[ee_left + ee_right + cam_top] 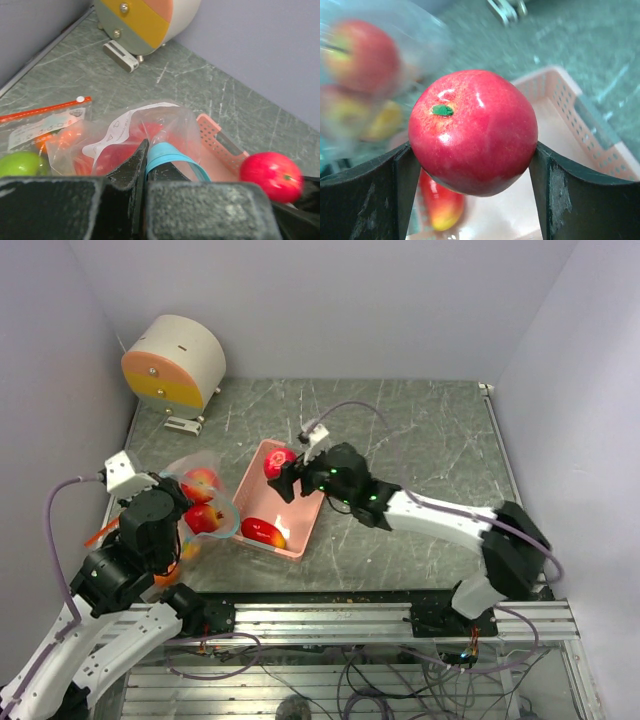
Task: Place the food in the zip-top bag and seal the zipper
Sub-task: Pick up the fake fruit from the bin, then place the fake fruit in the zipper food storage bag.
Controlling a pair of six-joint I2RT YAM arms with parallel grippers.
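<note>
Overall light: bright, even and diffuse on the worktop (430, 440) in the top view; the source cannot be placed.
Shadows: soft and faint, close under the arms; no hard edges.
Glare: small white highlights on the red apple (472, 132); pale sheen on the crinkles of the zip-top bag (150, 125).
Blur, right wrist view: apple sharp; the bag, the fruit inside it and the worktop behind are smeared.
Blur, left wrist view: the red apple at the right edge is soft.
Dark areas: fingers (365, 200) of the right claw (472, 155) near black; left claw (145, 150) grainy and dark, filling the foreground.
Distortion: walls lean inward at the edges of the top view.
Colour: cool lilac cast on the walls.
</note>
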